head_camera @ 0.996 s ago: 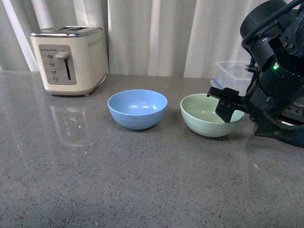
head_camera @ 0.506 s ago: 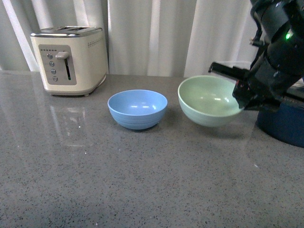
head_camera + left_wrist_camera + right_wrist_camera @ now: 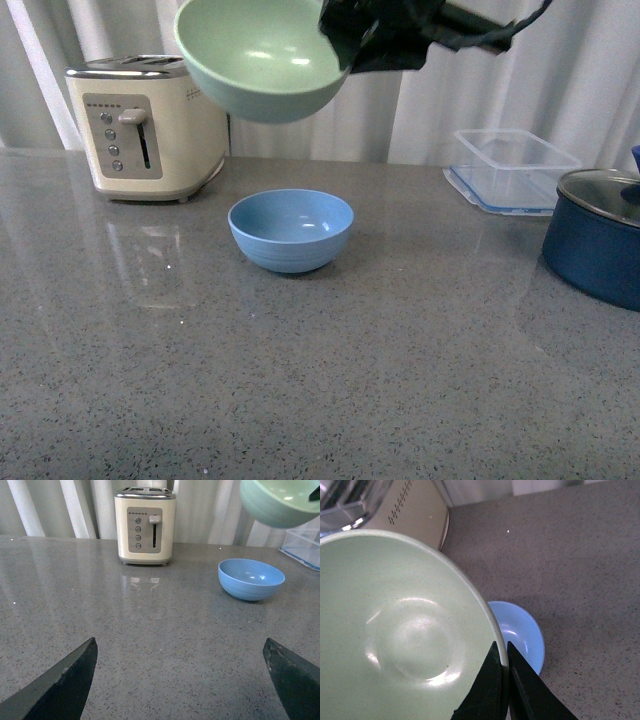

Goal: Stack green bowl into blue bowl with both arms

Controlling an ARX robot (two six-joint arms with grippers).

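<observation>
The green bowl (image 3: 262,60) hangs high in the air, tilted, above and a little left of the blue bowl (image 3: 291,229). My right gripper (image 3: 345,45) is shut on its rim (image 3: 500,652), one finger inside and one outside. The blue bowl (image 3: 520,632) rests on the grey counter, partly hidden under the green bowl (image 3: 402,630) in the right wrist view. My left gripper (image 3: 180,652) is open low over bare counter, well short of the blue bowl (image 3: 251,578); the green bowl (image 3: 280,502) shows above it. The left arm is out of the front view.
A cream toaster (image 3: 148,125) stands at the back left. A clear plastic container (image 3: 512,168) sits at the back right, and a dark navy lidded pot (image 3: 600,235) stands at the right edge. Curtains hang behind the counter.
The right gripper has lifted the green bowl off the counter and carried it up and to the left, from beside the blue bowl to high above it.
</observation>
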